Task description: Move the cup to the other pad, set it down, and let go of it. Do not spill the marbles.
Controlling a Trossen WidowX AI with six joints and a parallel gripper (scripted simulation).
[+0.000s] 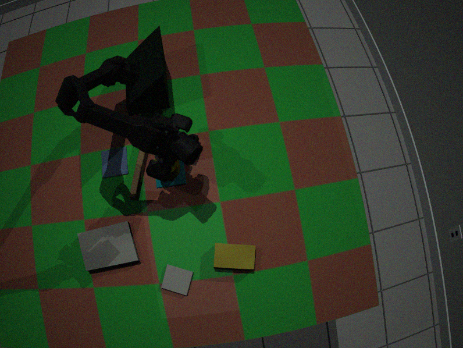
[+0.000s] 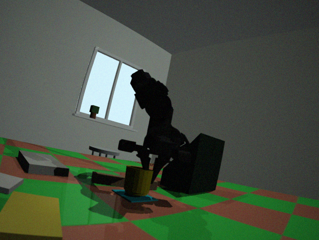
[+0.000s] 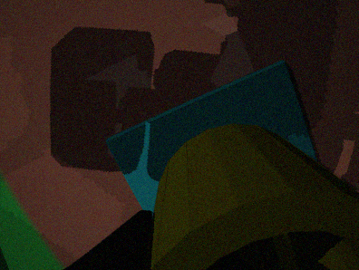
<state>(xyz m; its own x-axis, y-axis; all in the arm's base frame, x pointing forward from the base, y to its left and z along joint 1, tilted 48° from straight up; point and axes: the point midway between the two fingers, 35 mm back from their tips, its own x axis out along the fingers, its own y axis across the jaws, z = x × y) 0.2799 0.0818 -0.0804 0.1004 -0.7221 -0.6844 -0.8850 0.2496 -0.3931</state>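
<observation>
Item: olive-yellow cup, upright on the teal pad; we cannot see its contents. We record the gripper clamped on the cup's rim.

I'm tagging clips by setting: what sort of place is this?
Probably a plain indoor room, perhaps domestic: grey walls with a bright window, a small potted plant on its sill, and a round stool by the wall. The arm works on a green-and-red checkered floor mat.
</observation>
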